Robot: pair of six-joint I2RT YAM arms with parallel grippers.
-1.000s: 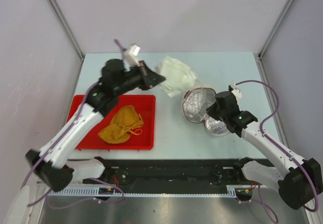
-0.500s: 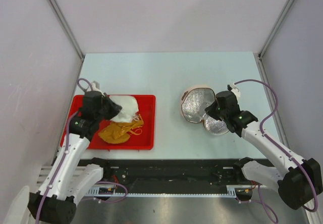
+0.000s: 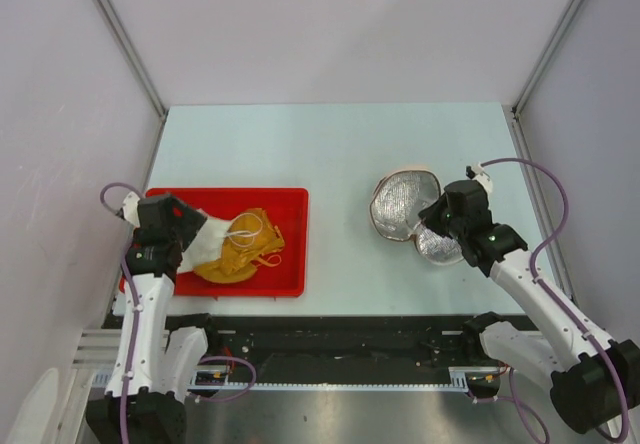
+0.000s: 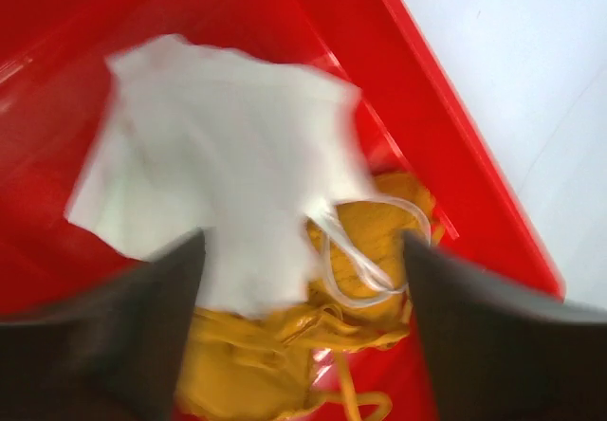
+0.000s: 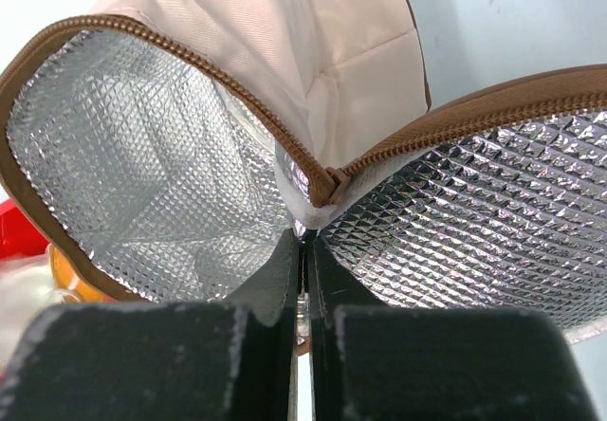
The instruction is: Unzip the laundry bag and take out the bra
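Observation:
The laundry bag (image 3: 403,204) lies unzipped at the table's right, spread like a clamshell with its silver quilted lining (image 5: 142,155) and brown zip (image 5: 322,179) showing. My right gripper (image 3: 430,228) is shut on the bag's edge at the zip's end (image 5: 303,241), between the two halves. The mustard-yellow bra (image 3: 245,249) lies in the red tray (image 3: 290,200), the white garment's pale straps (image 4: 365,269) on top. My left gripper (image 4: 303,250) hangs open over the tray's left part (image 3: 192,236). A white garment (image 4: 218,155) lies loose below it, partly covering the bra (image 4: 247,364).
Plain walls and metal posts close in the table on the left, back and right. The red tray's raised rim (image 4: 417,108) runs beside the left gripper. Both arm bases sit on the black rail (image 3: 330,334) at the near edge.
The left arm swung from the back of the table down to the tray with the white garment, then opened and let it go. The right gripper and bag shifted slightly right.

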